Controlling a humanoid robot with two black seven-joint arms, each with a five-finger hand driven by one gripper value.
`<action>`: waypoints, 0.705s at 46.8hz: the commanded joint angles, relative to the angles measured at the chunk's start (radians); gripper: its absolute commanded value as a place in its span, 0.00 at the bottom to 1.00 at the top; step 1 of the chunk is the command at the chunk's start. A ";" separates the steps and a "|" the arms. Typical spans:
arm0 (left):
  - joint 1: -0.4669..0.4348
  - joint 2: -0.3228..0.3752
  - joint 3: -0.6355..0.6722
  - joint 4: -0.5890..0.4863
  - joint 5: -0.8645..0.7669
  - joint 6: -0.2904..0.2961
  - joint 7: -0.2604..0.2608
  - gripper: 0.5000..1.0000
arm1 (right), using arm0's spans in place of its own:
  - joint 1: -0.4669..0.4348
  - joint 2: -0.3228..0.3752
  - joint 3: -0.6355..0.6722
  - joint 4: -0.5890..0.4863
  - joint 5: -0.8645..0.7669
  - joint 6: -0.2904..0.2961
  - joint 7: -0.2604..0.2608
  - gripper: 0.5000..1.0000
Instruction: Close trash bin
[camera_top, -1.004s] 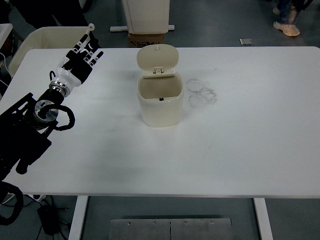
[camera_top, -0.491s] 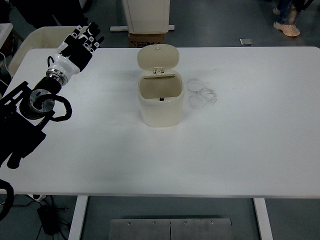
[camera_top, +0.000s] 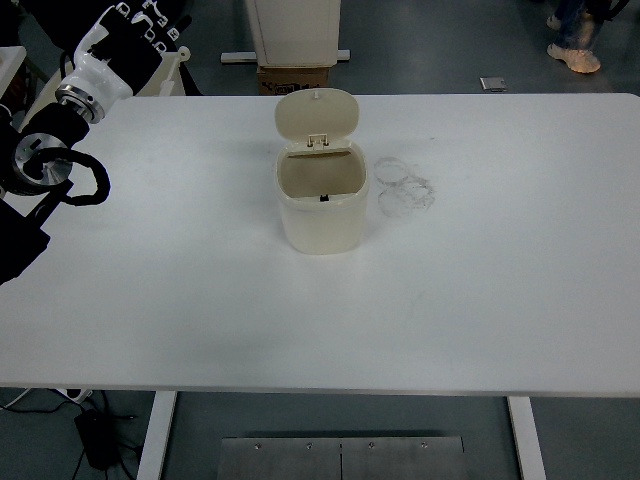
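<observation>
A cream trash bin (camera_top: 321, 207) stands upright near the middle of the white table (camera_top: 480, 290). Its hinged lid (camera_top: 316, 114) is tipped up and back, so the inside shows. My left hand (camera_top: 128, 38) is raised over the table's far left corner, well left of the bin, with its fingers spread and nothing in them. The black left arm (camera_top: 45, 175) runs down along the left edge. The right arm is out of view.
Faint ring-shaped marks (camera_top: 403, 187) lie on the table just right of the bin. A beige chair or tub (camera_top: 70, 80) sits behind the far left corner. A white cabinet and a cardboard box (camera_top: 293, 77) stand beyond the far edge. A person's shoes (camera_top: 573, 55) show at top right.
My left hand has moved up and to the left, away from the bin, from over the table's left part to its far left corner. The bin and its lid have not moved.
</observation>
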 joint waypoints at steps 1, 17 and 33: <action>-0.025 0.018 0.042 -0.003 0.002 -0.004 0.000 1.00 | 0.000 0.000 0.000 0.000 0.000 0.000 0.001 0.99; -0.191 0.088 0.245 -0.118 0.076 -0.010 0.072 1.00 | 0.000 0.000 0.000 0.000 0.000 0.000 0.000 0.99; -0.357 0.101 0.444 -0.125 0.160 -0.053 0.093 1.00 | 0.000 0.000 0.000 0.000 0.000 0.000 0.001 0.99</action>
